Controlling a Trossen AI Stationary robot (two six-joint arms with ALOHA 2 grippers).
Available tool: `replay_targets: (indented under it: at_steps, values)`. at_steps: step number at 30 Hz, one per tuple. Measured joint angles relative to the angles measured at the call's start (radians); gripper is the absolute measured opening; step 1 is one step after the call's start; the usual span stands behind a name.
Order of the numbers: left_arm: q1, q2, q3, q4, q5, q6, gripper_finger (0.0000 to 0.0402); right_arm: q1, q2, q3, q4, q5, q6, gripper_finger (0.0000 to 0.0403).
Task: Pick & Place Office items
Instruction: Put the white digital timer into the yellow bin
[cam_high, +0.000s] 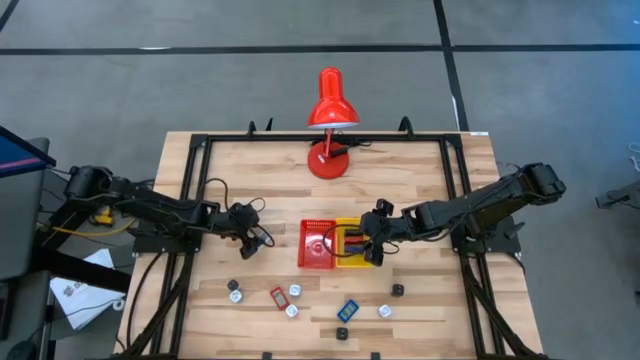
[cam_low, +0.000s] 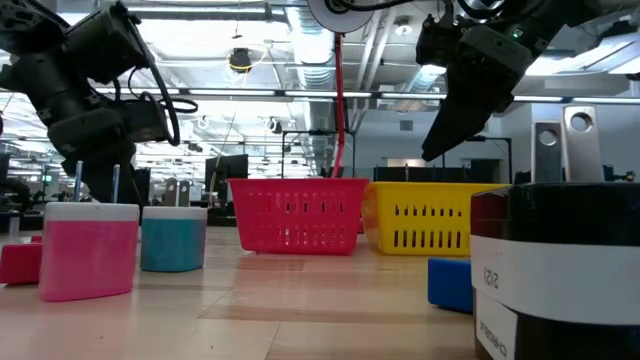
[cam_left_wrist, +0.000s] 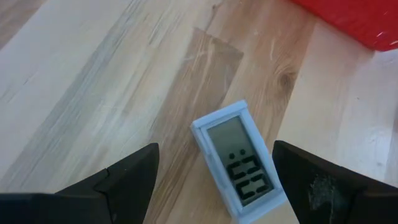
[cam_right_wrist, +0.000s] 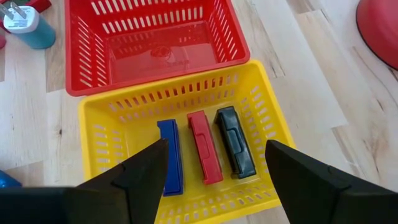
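Observation:
A small light-blue digital clock lies flat on the wood, display up. My left gripper hovers over it, open, one finger on either side and clear of it; in the high view this gripper is left of the red basket. My right gripper hangs open above the yellow basket. On that basket's floor lie a blue, a red and a black flat piece side by side. The red basket's floor is bare.
Several small items are scattered near the table's front edge, among them a red flat one and a blue one. A red desk lamp stands at the far middle. Pink and teal pieces stand close to the low camera.

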Motion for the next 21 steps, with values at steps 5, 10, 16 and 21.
replay_targets:
  at_steps: [5, 10, 16, 21]
  values:
    - [-0.023, 0.027, 0.0, 0.006, -0.001, -0.005, 0.031, 0.0, 0.0, 0.0, 0.0, 0.0, 0.0, 0.026]
    - [-0.058, 0.065, 0.002, 0.015, -0.014, -0.007, 0.031, 0.0, 0.0, 0.0, 0.0, 0.0, 0.0, 0.026]
    - [-0.064, 0.126, 0.007, 0.014, -0.038, -0.005, 0.031, 0.0, 0.0, 0.0, 0.0, 0.0, 0.0, 0.026]
    - [-0.063, 0.133, 0.006, 0.012, -0.039, 0.041, 0.0298, 0.0, 0.0, 0.0, 0.0, 0.0, 0.0, 0.026]
